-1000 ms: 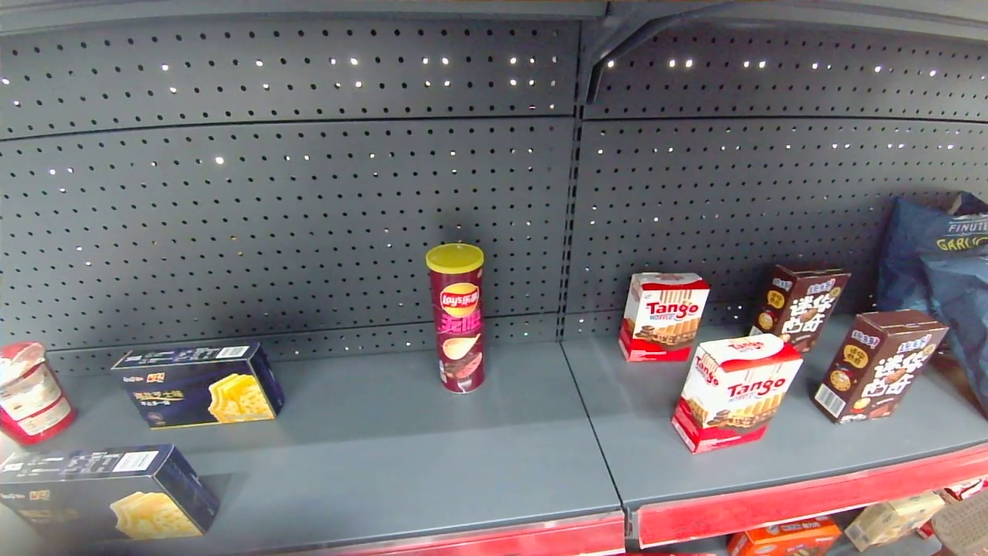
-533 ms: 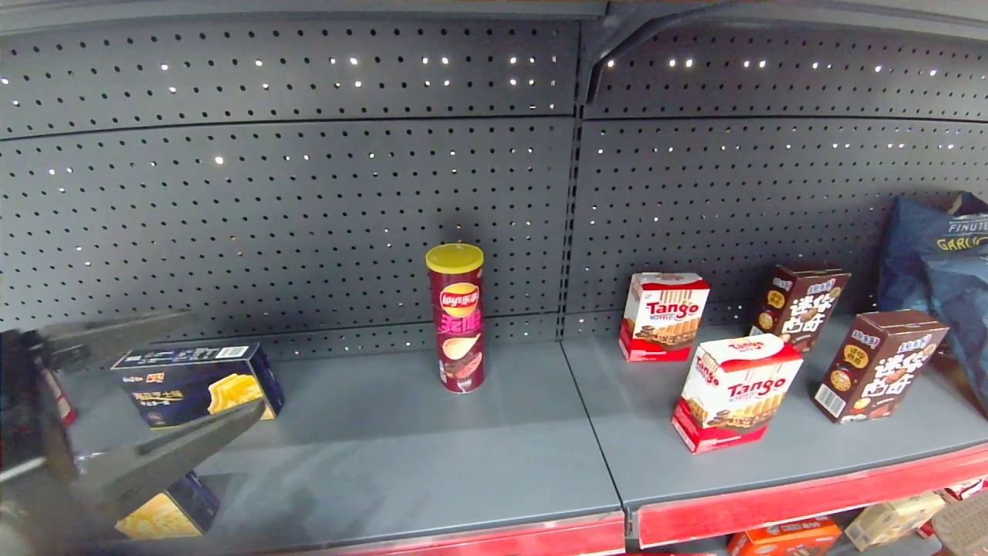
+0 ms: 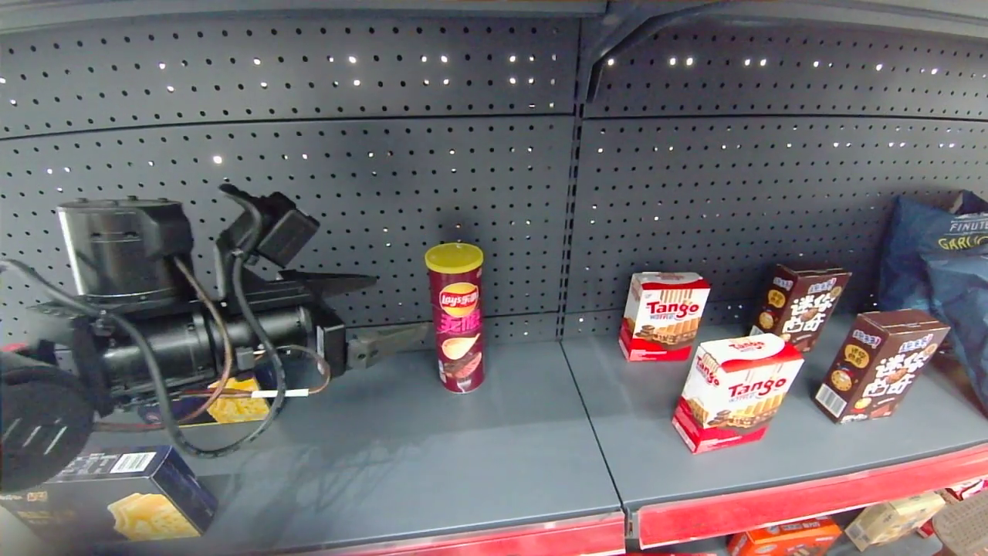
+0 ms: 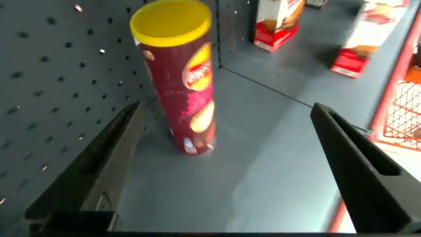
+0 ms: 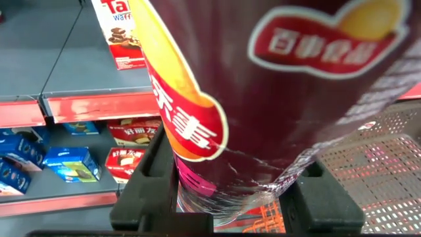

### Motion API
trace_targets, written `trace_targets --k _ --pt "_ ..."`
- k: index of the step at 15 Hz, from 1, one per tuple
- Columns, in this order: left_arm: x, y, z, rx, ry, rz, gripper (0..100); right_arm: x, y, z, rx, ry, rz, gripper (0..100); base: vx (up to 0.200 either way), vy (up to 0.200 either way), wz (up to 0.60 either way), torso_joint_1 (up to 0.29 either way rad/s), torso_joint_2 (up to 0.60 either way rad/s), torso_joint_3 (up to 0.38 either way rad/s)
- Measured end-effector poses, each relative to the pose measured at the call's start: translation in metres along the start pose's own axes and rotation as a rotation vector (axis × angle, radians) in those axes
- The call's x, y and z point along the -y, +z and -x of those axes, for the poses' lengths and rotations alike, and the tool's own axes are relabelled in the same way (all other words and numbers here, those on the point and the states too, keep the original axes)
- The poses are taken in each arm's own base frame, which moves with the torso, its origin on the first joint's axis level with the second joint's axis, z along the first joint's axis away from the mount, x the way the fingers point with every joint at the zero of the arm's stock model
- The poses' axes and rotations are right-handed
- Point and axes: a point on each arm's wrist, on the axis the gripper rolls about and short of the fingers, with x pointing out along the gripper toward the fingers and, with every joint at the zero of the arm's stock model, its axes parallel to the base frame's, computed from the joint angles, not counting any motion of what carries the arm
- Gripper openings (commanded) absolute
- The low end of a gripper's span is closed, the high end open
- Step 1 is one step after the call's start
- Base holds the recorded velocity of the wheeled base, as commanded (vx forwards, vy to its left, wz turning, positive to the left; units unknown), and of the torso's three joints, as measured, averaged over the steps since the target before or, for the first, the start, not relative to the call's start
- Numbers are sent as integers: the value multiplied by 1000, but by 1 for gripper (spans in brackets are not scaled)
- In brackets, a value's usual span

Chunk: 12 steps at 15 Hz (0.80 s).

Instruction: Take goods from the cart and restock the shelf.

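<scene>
1. Plainly, the right gripper (image 5: 233,204) has its jaws closed round the lower body of the held can (image 5: 283,85). It hangs above the wire mesh of the cart (image 5: 375,164), so I read it as stock on its way to the shelf (image 3: 401,455).
2. The left gripper (image 3: 397,305) is out over the shelf with its jaws spread wide and nothing between them. Its fingers point right toward the standing can (image 3: 455,316).
3. That spread is broader than the tube, which suits a side-on grasp. My guess is that the standing can is to be steadied or shifted to make room for the second one.
4. The standing can is upright at the far side of the shelf, close to the pegboard (image 3: 309,154) and at the right end of the left bay. It sits just beyond the fingertips, and whether the nearer one touches it is hard to tell.
5. Both cans look alike: a slim cylinder in glossy maroon wrap with a round red-and-yellow logo. The standing one has a yellow lid. Being tall and narrow, it would likely tip if nudged high.
6. The wafer boxes (image 3: 733,398) stand well to the right, and a navy box (image 3: 116,494) lies at the near left.
</scene>
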Motion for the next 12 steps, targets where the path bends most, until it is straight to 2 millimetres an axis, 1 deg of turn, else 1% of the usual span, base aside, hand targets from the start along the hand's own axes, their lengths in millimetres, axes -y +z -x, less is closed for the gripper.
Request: trace_targets --k 2,5,7,9,12 --pt "-19 -10 -20 9 -45 3 100 0 0 0 -5 -7 0 0 0 0 0 0 0 0" --pt "-48 -32 -40 58 -100 -9 100 0 -1 0 -10 -13 1 0 0 0 0 0 0 0" --pt "-58 -48 -50 58 -144 4 100 0 -1 0 -12 -18 1 0 0 0 0 0 0 0" --pt "-63 -63 -59 57 -208 23 100 0 -2 0 -13 -20 1 0 0 0 0 0 0 0" --pt "-70 -79 -72 50 -274 53 100 0 -3 0 -27 -25 3 0 0 0 0 0 0 0"
